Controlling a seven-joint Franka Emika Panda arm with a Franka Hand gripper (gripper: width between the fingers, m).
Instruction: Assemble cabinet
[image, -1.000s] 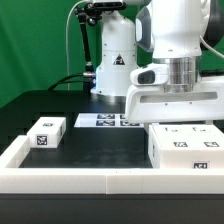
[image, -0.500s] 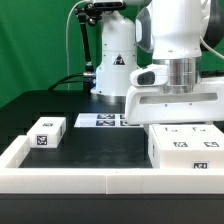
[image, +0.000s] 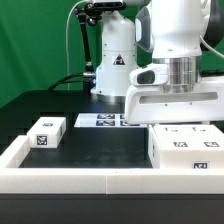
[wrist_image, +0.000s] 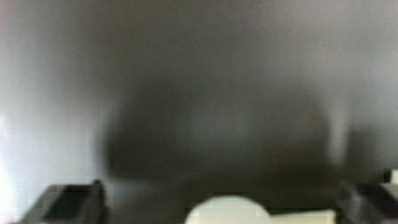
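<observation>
My pincer (wrist_image: 228, 200), fingers spread wide and gripping nothing, hangs by one cabinet body (image: 185, 150); one small block (image: 46, 133) sits well aside on the table (image: 100, 152).

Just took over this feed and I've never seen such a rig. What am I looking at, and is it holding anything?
It is a white robot arm with a two-finger gripper, building a cabinet. The sharp picture comes from a camera standing off the arm; the blurred one from a camera on its wrist. On the dark table lie a small tagged white block at the exterior view's left, the larger cabinet body at its right under the arm, and the flat marker board behind. The fingers stand wide apart; nothing looks gripped. The pale shape between them is too blurred to name.
</observation>
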